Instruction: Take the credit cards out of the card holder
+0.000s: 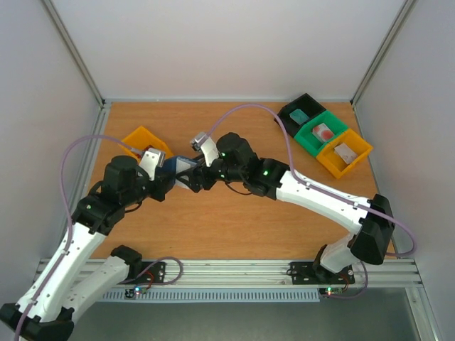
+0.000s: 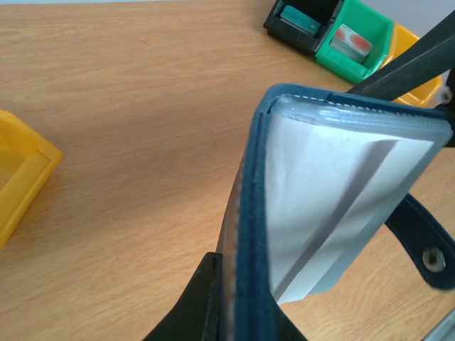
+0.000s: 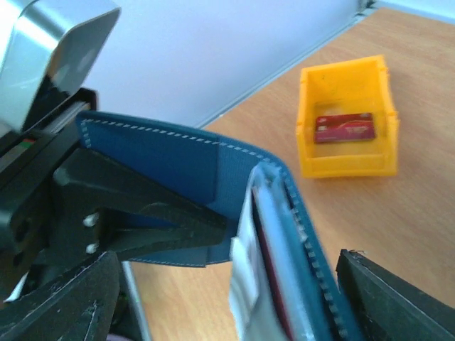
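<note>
Left gripper [image 2: 240, 320] clenched on card holder [image 2: 334, 206] flap — right gripper [image 3: 227, 284] spread wide astride pockets; red credit card [image 3: 345, 128] in yellow bin [image 3: 345, 167].

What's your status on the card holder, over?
Left end effector shut on card holder. Right end effector open, straddling its pocket side. One red card in yellow bin, second card edge-on in pocket. Nothing blocking.
</note>
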You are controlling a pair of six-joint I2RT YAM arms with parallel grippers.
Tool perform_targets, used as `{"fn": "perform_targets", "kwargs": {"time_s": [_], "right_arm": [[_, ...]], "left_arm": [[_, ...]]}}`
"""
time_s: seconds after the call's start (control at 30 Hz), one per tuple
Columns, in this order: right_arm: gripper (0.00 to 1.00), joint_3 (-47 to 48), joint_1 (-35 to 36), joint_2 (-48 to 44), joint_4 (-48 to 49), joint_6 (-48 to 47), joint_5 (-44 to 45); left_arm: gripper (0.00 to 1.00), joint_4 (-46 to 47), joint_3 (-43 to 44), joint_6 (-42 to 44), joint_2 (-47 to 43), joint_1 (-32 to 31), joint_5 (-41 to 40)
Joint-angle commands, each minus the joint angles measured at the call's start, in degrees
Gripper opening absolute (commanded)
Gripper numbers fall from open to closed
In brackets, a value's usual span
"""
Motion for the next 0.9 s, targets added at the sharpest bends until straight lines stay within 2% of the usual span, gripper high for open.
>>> {"fn": "perform_targets", "kwargs": {"time_s": [0.0,0.07,0.27,0.5,0.87], "right_arm": [[0.84,-2.5,-3.3,-3.5,2.8,-1.2,-12.4],[0.82,-3.0,-5.6,-4.8,0.5,-2.0,-19.6],[0.72,-6.0,-10.1,-8.9,-3.2,-4.6,-27.8],[0.55,-4.8,-10.3,-9.6,-10.5,-10.4,-27.9],[0.26,-4.7,-11.0,-10.5,-10.9,-12.2,-27.1]], "left_arm": [[0.00,5.8,-1.3,-4.2,-1.7,-0.3,5.3],[0.00,7.2,-2.5,-5.3,-2.3,-0.2,7.3],[0.00,11.6,-3.8,-6.0,-3.3,-0.2,13.5],[0.00,12.5,-4.0,-5.9,-3.6,-0.2,14.7],[0.00,16.7,-6.0,-6.1,-5.2,-0.1,21.4]]}}
